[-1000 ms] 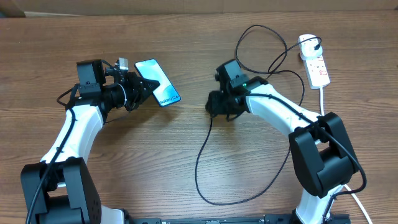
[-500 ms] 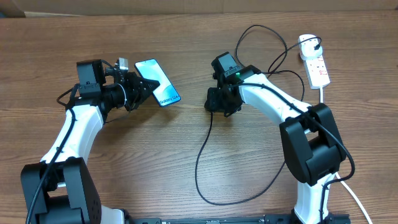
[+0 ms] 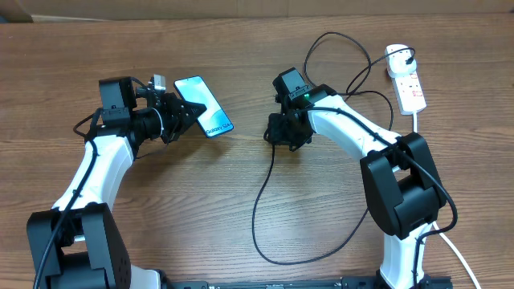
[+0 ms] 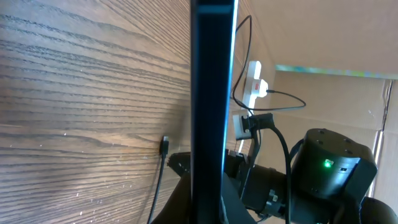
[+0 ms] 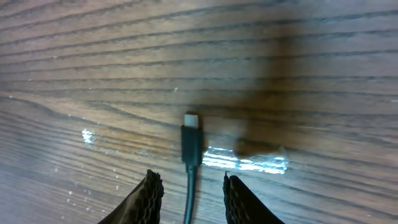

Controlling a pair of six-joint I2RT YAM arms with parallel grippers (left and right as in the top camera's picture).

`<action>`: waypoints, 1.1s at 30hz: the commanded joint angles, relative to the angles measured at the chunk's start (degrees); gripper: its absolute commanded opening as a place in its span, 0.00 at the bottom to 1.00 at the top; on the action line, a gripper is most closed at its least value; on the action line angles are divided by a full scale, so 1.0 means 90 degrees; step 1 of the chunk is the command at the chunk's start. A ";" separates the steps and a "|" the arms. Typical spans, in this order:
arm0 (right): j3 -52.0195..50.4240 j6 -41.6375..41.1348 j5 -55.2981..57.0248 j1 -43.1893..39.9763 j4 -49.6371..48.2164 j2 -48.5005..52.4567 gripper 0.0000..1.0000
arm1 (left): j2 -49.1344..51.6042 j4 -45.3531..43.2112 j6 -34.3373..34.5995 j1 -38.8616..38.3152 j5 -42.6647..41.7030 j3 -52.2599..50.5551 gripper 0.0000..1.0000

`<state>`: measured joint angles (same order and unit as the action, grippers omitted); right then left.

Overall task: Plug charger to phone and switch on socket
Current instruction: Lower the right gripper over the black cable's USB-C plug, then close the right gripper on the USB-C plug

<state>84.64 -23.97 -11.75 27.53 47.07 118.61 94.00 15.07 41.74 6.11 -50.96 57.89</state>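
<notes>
A brown wood-grain tabletop (image 3: 201, 209) carries everything. On it lies the charger (image 3: 261, 217), its thin black cable looping from the middle toward the near edge and back up to the socket (image 3: 408, 80), which lies at the far right corner with its thick white cord (image 3: 418, 124) trailing nearward. The connector tip (image 5: 191, 124) rests flat on the wood.

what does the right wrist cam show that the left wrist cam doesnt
Only the right wrist view shows the right gripper's ridged fingertips open on either side of the charger cable, plus a shiny patch on the wood beside the connector.

Only the left wrist view shows the phone edge-on, clamped in the left gripper, with the white socket far behind.

Both show the charger's connector lying free on the wooden table, not yet plugged in.
</notes>
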 commanded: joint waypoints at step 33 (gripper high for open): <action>0.0092 -0.0386 0.0610 0.0267 -0.0141 0.0126 0.27 | -0.0027 -0.0056 -0.0163 -0.0015 -0.0338 0.0036 0.04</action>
<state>84.64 -26.02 -8.67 29.91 46.06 118.91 94.00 15.07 41.74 6.09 -51.44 57.89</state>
